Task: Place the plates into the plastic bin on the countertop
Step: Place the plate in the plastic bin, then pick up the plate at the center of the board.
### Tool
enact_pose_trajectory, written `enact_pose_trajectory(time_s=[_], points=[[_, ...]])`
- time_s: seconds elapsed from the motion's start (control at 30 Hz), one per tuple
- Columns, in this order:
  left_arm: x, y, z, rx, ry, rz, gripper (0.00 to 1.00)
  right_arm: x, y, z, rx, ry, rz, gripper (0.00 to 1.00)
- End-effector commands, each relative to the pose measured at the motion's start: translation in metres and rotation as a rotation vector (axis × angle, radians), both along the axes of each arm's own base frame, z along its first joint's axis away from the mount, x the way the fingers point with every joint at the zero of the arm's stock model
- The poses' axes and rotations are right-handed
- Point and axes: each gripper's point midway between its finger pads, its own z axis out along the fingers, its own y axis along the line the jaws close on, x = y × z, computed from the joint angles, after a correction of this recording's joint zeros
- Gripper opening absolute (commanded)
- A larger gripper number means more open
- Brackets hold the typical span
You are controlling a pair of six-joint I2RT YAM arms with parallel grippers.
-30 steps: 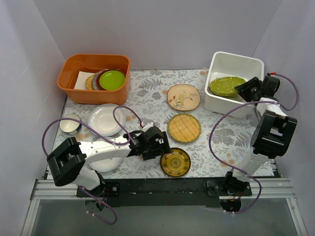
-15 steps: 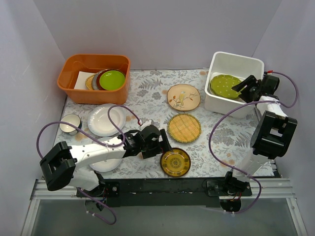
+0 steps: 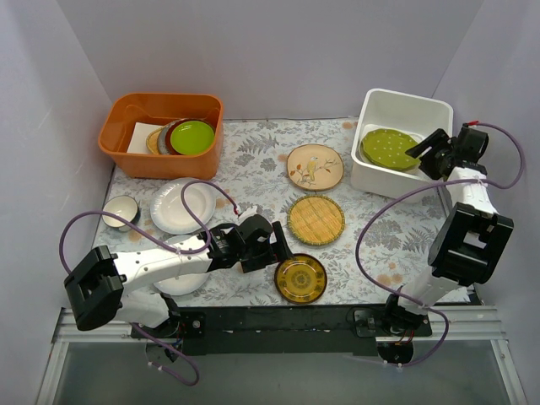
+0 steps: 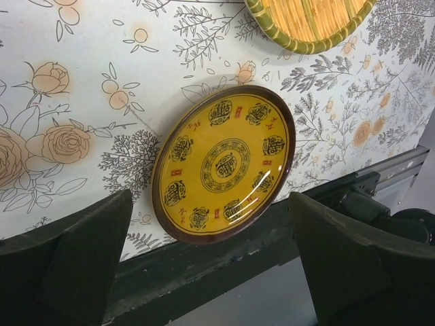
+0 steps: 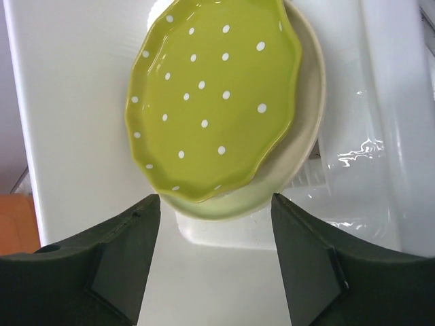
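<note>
Amber plate (image 4: 224, 163): smooth, glossy glaze with highlights. Woven plate (image 4: 309, 24): straw-textured look, shiny rim. Dotted plate (image 5: 214, 95) — smooth, soft sheen. Bin (image 5: 380, 102) — white plastic, glossy. Desk (image 4: 88, 81): matt printed sheet. Orange tub (image 3: 135, 162): smooth plastic.

From above and behind the arm bases, the top camera looks down on the whole bench (image 3: 253, 160). The left wrist camera hangs close over the amber plate (image 4: 224, 163); the right one stares close into the white bin (image 5: 68, 102) at the dotted green plate (image 5: 211, 95). The top view shows both.
</note>
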Motion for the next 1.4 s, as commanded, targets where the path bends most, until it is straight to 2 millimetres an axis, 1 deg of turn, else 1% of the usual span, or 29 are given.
enact_pose_trajectory(time_s=[0.0, 0.13, 0.17, 0.2, 0.23, 0.27, 0.37, 0.4, 0.43, 0.47, 0.5, 0.53, 0.57, 0.63, 0.67, 0.73, 0.77, 0.83, 0.87, 0.93, 0.97, 1.03, 1.07, 1.1, 1.17, 1.2, 1.27, 1.3, 1.37], points=[[0.008, -0.001, 0.019, -0.014, -0.04, 0.009, 0.98, -0.009, -0.001, 0.03, -0.038, -0.067, -0.005, 0.74], [0.007, 0.001, 0.021, -0.013, -0.041, 0.012, 0.98, -0.015, 0.006, 0.048, -0.046, -0.123, 0.018, 0.74], [0.007, 0.002, 0.02, -0.01, -0.04, 0.014, 0.98, -0.016, 0.009, 0.061, -0.043, -0.162, 0.025, 0.74], [0.006, 0.003, 0.019, -0.008, -0.038, 0.014, 0.98, -0.017, 0.012, 0.062, -0.032, -0.175, 0.033, 0.74], [0.005, 0.004, 0.02, -0.012, -0.038, 0.012, 0.98, -0.019, 0.016, 0.068, -0.017, -0.19, 0.037, 0.74], [0.004, 0.004, 0.02, -0.011, -0.036, 0.011, 0.98, -0.021, 0.018, 0.079, -0.019, -0.217, 0.042, 0.74], [0.003, 0.008, 0.021, -0.006, -0.036, 0.013, 0.98, -0.025, 0.03, 0.101, -0.007, -0.276, 0.08, 0.74], [0.003, 0.009, 0.021, -0.003, -0.037, 0.017, 0.98, -0.028, 0.034, 0.104, 0.001, -0.272, 0.092, 0.74], [0.003, 0.011, 0.021, -0.002, -0.037, 0.022, 0.98, -0.029, 0.038, 0.113, -0.001, -0.287, 0.106, 0.77], [0.002, 0.012, 0.022, -0.001, -0.038, 0.023, 0.98, -0.032, 0.042, 0.123, -0.012, -0.307, 0.117, 0.77], [0.002, 0.013, 0.023, -0.002, -0.041, 0.027, 0.98, -0.035, 0.046, 0.128, -0.011, -0.315, 0.129, 0.78], [0.002, 0.015, 0.023, 0.0, -0.039, 0.03, 0.98, -0.039, 0.049, 0.131, -0.012, -0.321, 0.134, 0.82], [0.001, 0.017, 0.022, 0.006, -0.037, 0.031, 0.98, -0.044, 0.054, 0.142, -0.017, -0.346, 0.149, 0.82], [0.001, 0.019, 0.024, 0.004, -0.04, 0.036, 0.98, -0.052, 0.065, 0.149, -0.014, -0.353, 0.177, 0.84], [0.0, 0.02, 0.024, 0.009, -0.039, 0.039, 0.98, -0.058, 0.07, 0.159, -0.022, -0.372, 0.188, 0.85], [0.0, 0.022, 0.026, 0.004, -0.041, 0.043, 0.98, -0.065, 0.082, 0.165, -0.027, -0.38, 0.219, 0.86], [-0.001, 0.023, 0.026, 0.004, -0.039, 0.047, 0.98, -0.072, 0.09, 0.174, -0.03, -0.4, 0.238, 0.86], [-0.002, 0.027, 0.027, -0.001, -0.041, 0.053, 0.98, -0.08, 0.099, 0.181, -0.031, -0.412, 0.265, 0.86], [-0.003, 0.028, 0.027, -0.002, -0.038, 0.056, 0.98, -0.087, 0.107, 0.186, -0.031, -0.42, 0.283, 0.86], [-0.005, 0.031, 0.027, -0.006, -0.037, 0.062, 0.98, -0.096, 0.114, 0.189, -0.037, -0.428, 0.308, 0.86], [-0.005, 0.031, 0.027, -0.008, -0.035, 0.065, 0.98, -0.103, 0.12, 0.188, -0.037, -0.425, 0.321, 0.86], [-0.007, 0.034, 0.025, -0.006, -0.033, 0.069, 0.98, -0.111, 0.124, 0.187, -0.041, -0.422, 0.33, 0.86], [-0.007, 0.035, 0.025, -0.009, -0.033, 0.072, 0.98, -0.118, 0.128, 0.19, -0.044, -0.436, 0.342, 0.86], [-0.008, 0.036, 0.024, -0.008, -0.029, 0.073, 0.98, -0.122, 0.129, 0.18, -0.038, -0.414, 0.343, 0.86], [-0.008, 0.038, 0.024, -0.006, -0.03, 0.076, 0.98, -0.131, 0.133, 0.176, -0.041, -0.414, 0.359, 0.86], [-0.008, 0.038, 0.023, -0.005, -0.029, 0.078, 0.98, -0.136, 0.135, 0.164, -0.032, -0.384, 0.364, 0.86], [-0.007, 0.038, 0.024, -0.005, -0.031, 0.079, 0.98, -0.147, 0.14, 0.159, -0.035, -0.386, 0.387, 0.86], [-0.007, 0.037, 0.024, -0.004, -0.033, 0.081, 0.98, -0.151, 0.14, 0.147, -0.029, -0.357, 0.388, 0.86], [-0.005, 0.035, 0.023, -0.002, -0.032, 0.084, 0.98, -0.162, 0.144, 0.141, -0.034, -0.358, 0.4, 0.86]])
